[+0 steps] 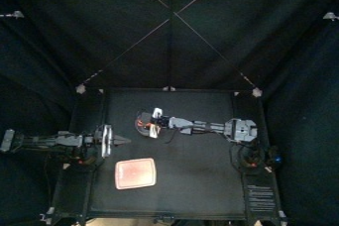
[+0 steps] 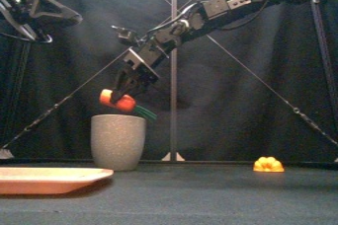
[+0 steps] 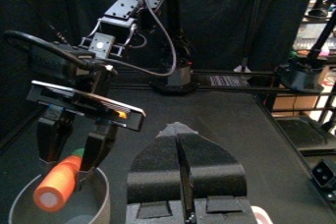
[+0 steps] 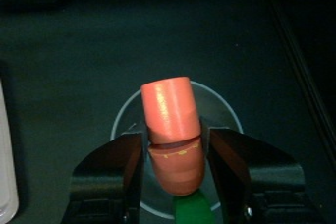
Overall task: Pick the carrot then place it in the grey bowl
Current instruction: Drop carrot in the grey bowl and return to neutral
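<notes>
In the front view the orange carrot point(image 2: 117, 100), with its green leaf end point(image 2: 142, 113), hangs just above the mouth of the tall grey speckled cup point(image 2: 118, 141). My right gripper point(image 2: 130, 79) is shut on it and reaches in from the right past the table's middle. The right wrist view shows the carrot point(image 4: 172, 128) clamped between the jaws of that gripper point(image 4: 180, 161), with the cup's rim point(image 4: 125, 120) directly beneath. My left gripper point(image 3: 184, 154) rests at the left with its jaws together and holds nothing. From there I see the carrot point(image 3: 61, 183) over the cup point(image 3: 92, 204).
A flat pink tray point(image 1: 137, 173) lies near the front edge, in front of the cup point(image 1: 142, 123). A small yellow toy point(image 2: 268, 165) sits on the table to the right of the cup. The left arm point(image 1: 79, 141) lies along the table's left side.
</notes>
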### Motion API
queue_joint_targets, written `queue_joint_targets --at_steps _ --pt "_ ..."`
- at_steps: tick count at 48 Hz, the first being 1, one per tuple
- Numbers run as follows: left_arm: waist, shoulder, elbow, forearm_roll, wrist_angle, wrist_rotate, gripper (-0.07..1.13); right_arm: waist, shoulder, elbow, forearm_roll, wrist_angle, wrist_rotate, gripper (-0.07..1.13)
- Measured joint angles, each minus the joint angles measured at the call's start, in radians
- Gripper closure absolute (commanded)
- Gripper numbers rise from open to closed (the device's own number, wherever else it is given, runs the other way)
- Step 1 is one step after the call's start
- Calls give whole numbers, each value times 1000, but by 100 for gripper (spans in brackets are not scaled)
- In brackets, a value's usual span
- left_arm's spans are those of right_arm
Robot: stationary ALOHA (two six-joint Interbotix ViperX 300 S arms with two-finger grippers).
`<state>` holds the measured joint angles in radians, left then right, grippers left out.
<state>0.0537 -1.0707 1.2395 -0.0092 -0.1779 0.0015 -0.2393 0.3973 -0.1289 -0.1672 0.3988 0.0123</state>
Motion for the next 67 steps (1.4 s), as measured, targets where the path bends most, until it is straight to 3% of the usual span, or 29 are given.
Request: queue_joint_targets --at_steps 8,22,32,42,52,67 --pt "0 0 0 0 0 0 107 0 -2 0 -8 11 2 12" --pt "0 0 0 0 0 0 107 -29 -63 0 -35 -15 11 12" --pt "0 0 0 0 2 0 107 -72 -219 64 -37 -35 5 12" --pt "2 0 0 -2 2 0 107 -71 -471 290 -23 -155 20 12" --pt "23 0 0 0 0 -2 107 -8 -718 592 34 -342 21 12" --pt "43 -11 -14 2 0 0 107 112 -1051 885 140 -371 20 12"
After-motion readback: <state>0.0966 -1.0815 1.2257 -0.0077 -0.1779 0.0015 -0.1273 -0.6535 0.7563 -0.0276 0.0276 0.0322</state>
